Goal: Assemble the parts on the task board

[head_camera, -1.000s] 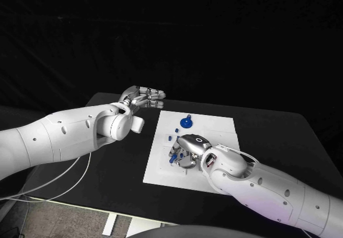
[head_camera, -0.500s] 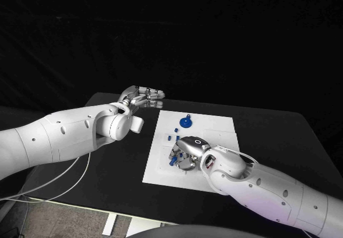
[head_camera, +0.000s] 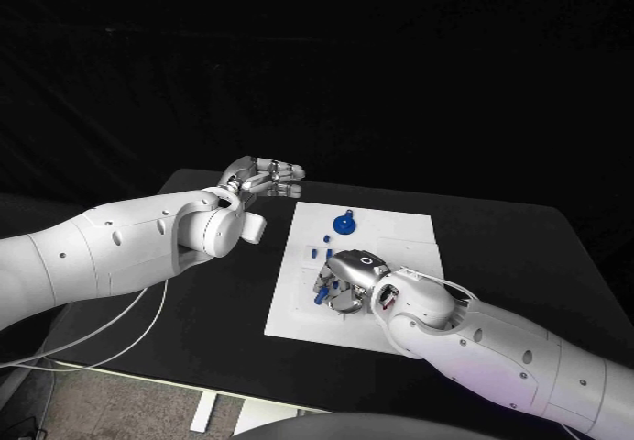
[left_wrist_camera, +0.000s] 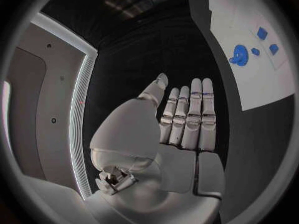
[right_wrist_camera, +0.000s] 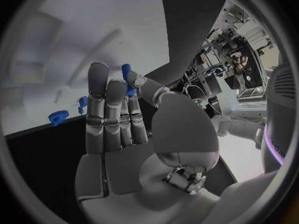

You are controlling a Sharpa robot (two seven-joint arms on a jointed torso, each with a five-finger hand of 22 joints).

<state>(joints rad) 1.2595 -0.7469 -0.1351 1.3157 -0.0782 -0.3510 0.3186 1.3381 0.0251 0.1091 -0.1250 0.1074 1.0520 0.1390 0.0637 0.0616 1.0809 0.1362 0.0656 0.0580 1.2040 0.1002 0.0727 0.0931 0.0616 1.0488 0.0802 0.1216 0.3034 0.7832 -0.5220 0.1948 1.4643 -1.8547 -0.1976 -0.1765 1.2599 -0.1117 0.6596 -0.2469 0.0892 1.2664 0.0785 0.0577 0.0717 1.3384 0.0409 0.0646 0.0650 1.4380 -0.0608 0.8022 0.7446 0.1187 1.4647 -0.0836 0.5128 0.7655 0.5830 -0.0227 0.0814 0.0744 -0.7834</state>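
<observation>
The white task board lies mid-table. A round blue part stands near its far edge, with small blue parts just nearer. My right hand hovers low over the board's near left area. In the right wrist view it pinches a slim blue part between thumb and a finger, the other fingers straight. That part shows below the fingers in the head view. My left hand is raised over the table's far left corner, fingers straight and together, holding nothing.
The black table extends right of the board. The left wrist view shows the board with the round blue part and small blue pieces. The right wrist view shows a blue gear on the board.
The right hand has shifted very slightly over the board with the blue part still pinched. The left hand stays where it was.
</observation>
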